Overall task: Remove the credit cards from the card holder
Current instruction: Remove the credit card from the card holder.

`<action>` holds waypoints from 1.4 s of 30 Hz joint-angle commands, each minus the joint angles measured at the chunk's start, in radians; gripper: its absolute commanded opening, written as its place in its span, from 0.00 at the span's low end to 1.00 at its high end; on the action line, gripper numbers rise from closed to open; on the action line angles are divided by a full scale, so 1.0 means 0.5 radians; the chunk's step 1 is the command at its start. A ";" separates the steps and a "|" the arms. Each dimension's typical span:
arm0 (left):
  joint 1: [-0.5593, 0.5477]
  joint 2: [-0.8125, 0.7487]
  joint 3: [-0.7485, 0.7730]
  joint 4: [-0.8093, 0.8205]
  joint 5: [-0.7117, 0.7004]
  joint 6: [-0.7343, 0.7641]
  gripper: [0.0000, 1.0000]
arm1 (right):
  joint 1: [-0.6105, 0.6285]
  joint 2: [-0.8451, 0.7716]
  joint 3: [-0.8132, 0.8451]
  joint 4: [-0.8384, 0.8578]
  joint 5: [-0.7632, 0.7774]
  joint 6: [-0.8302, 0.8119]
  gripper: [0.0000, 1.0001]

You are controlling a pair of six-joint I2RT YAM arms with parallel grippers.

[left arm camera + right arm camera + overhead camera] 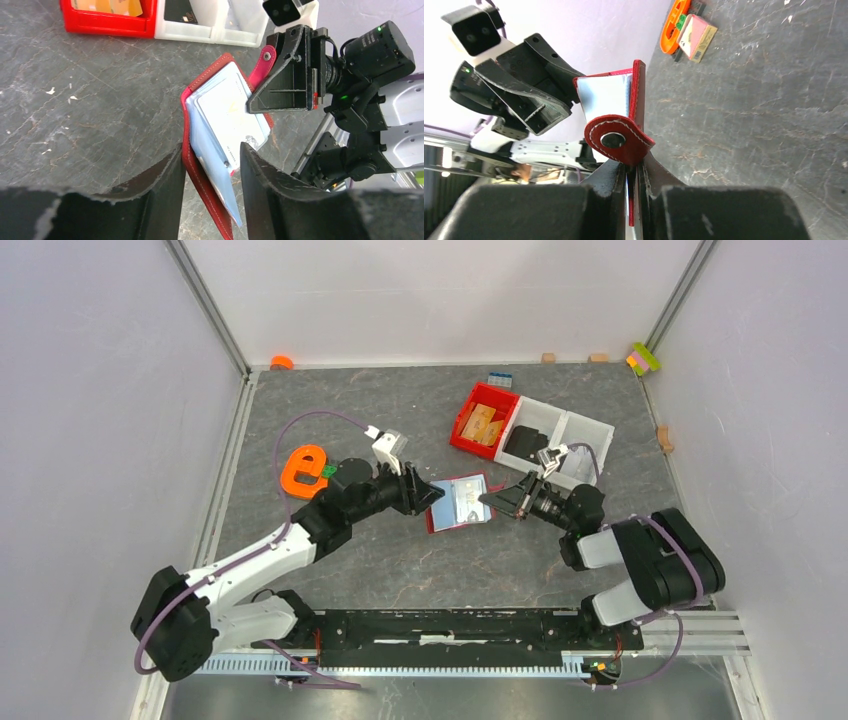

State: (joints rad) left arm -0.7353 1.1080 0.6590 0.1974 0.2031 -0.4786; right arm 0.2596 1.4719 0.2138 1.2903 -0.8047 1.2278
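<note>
Bright, even overhead light, faint soft shadows, sharp top view, dark slightly blurred fingers (150,200) in wrist views.

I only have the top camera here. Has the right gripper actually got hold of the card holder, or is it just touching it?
Observer: The right wrist view shows the right gripper shut on the card holder's edge, beside its snap tab.
Operator: And the left one?
Observer: The left gripper is open, jaws standing either side of the holder's opposite edge.
Operator: What's inside?
Observer: It holds credit cards in clear sleeves, a pale one on top.
</note>
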 commanded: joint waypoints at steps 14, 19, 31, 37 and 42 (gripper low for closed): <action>-0.002 -0.360 -0.206 0.269 -0.101 0.066 0.61 | -0.022 0.437 0.154 0.816 0.072 0.383 0.00; -0.002 -0.005 -0.079 0.318 0.154 0.004 0.57 | -0.017 0.489 0.217 0.860 0.095 0.390 0.00; 0.184 0.440 0.010 0.491 0.529 -0.280 0.44 | 0.116 0.526 0.333 0.767 0.083 0.333 0.00; 0.336 0.591 -0.065 0.794 0.746 -0.527 0.40 | 0.200 0.579 0.380 0.908 0.054 0.408 0.00; 0.373 0.711 -0.050 0.868 0.853 -0.619 0.39 | 0.249 0.614 0.413 0.962 0.038 0.436 0.00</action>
State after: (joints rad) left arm -0.5575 1.4288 0.6254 0.5167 0.5495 -0.7033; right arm 0.3538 1.7699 0.3847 1.4662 -0.7498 1.4170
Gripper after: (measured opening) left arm 0.392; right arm 0.116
